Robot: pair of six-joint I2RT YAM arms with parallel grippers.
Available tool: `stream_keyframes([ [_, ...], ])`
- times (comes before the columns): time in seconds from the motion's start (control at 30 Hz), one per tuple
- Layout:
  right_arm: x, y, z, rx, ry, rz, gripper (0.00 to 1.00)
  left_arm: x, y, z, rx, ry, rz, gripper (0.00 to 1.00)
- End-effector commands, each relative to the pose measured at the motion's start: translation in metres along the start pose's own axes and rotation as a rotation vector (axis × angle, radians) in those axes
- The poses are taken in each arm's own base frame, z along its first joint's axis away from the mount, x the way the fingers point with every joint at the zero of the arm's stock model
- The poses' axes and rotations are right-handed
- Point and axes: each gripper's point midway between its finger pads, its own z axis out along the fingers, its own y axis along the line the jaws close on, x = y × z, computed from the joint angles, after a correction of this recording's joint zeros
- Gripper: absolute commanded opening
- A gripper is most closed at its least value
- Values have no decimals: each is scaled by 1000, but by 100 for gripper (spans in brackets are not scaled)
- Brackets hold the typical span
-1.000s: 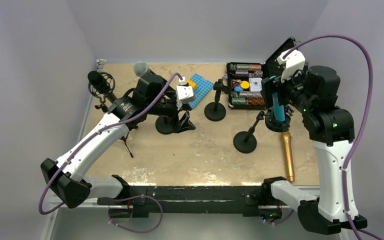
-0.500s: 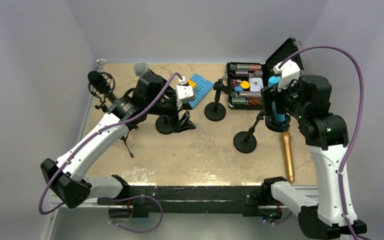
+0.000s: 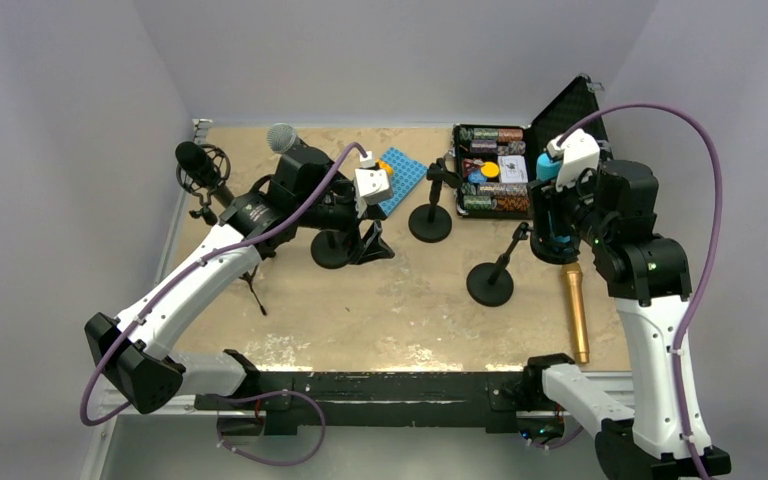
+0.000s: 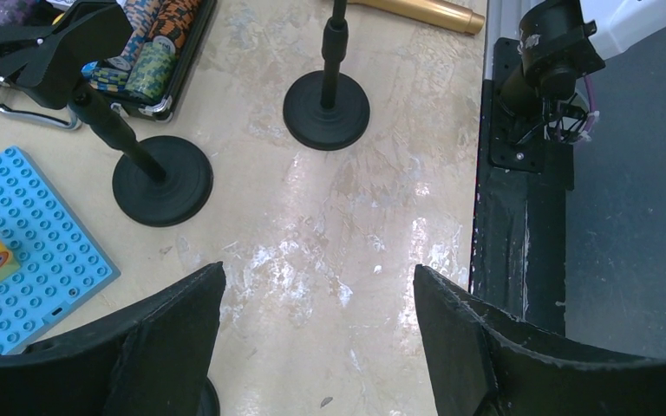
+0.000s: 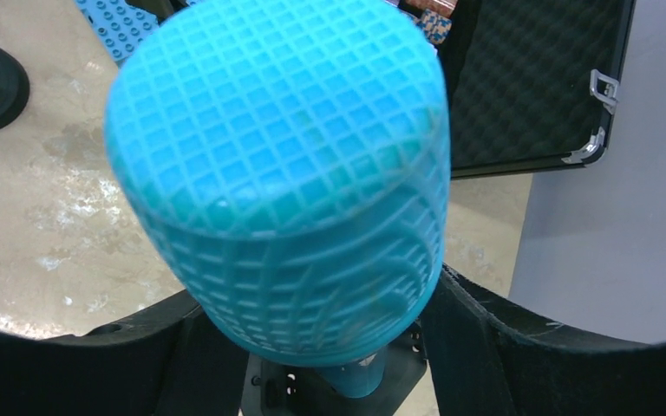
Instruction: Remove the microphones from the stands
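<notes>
— Entry one, the task piece?
— Blue microphone point(image 5: 277, 173), mesh head up, upright in its stand point(image 3: 558, 254), near the right edge of the tabletop point(image 3: 380, 310), just in front of the open chip case point(image 3: 490, 170).
— Right gripper point(image 5: 312, 321)?
— Around the blue microphone below its head, one finger on each side. I cannot tell whether the fingers press on it.
— Left gripper point(image 4: 316, 286)?
— Jaws spread wide, nothing between them, high over the tabletop left of centre.
— Other stock?
— Gold microphone point(image 3: 574, 310), lying flat along the right edge. Two bare round-based stands point(image 3: 490, 282) mid-table. Blue studded plate point(image 3: 400, 178) toward the far edge. Silver-headed microphone point(image 3: 282, 137) behind the left arm. Black microphone point(image 3: 198, 165) in a shock mount, far left corner
</notes>
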Motion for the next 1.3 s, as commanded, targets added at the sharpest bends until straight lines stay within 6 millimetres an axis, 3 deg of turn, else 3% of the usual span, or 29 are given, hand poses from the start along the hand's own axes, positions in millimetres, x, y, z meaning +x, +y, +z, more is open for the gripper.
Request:
stream_keyframes([
  [0.0, -14, -7, -4, 31, -61, 11, 64, -23, -3, -4, 18, -63, 30, 84],
  [0.07, -16, -7, -6, 29, -64, 2, 58, -22, -3, -4, 17, -62, 31, 84],
  [0.13, -21, -7, -8, 19, -77, -18, 46, -22, -3, -4, 17, -62, 31, 84],
  [0.23, -35, -8, -14, 11, -113, -48, 25, -24, -3, -6, 16, -67, 34, 84],
  [0.33, -62, -16, -32, 44, -187, -49, 0, -24, -3, -7, 10, -66, 41, 84],
  [0.57, -156, -40, -112, 154, -516, -28, 0, -24, -7, -9, 19, -73, 29, 84],
  [0.63, -170, -56, -121, 233, -536, -23, 0, -24, -5, -7, 19, -74, 26, 84],
  [0.7, -171, -73, -118, 322, -506, -57, 0, -26, -5, -6, 21, -78, 23, 84],
  [0.8, -141, -89, -82, 393, -317, -169, 0, -29, -5, -6, 25, -85, 22, 84],
  [0.93, -92, -103, -46, 369, -116, -148, 0, -30, -7, -9, 19, -88, 26, 84],
  [1.07, -41, -131, -21, 396, 51, -109, 0, -28, -7, -12, 11, -83, 32, 84],
  [1.27, 57, -146, 11, 331, 318, -91, 0, -28, -7, -12, 4, -83, 37, 84],
])
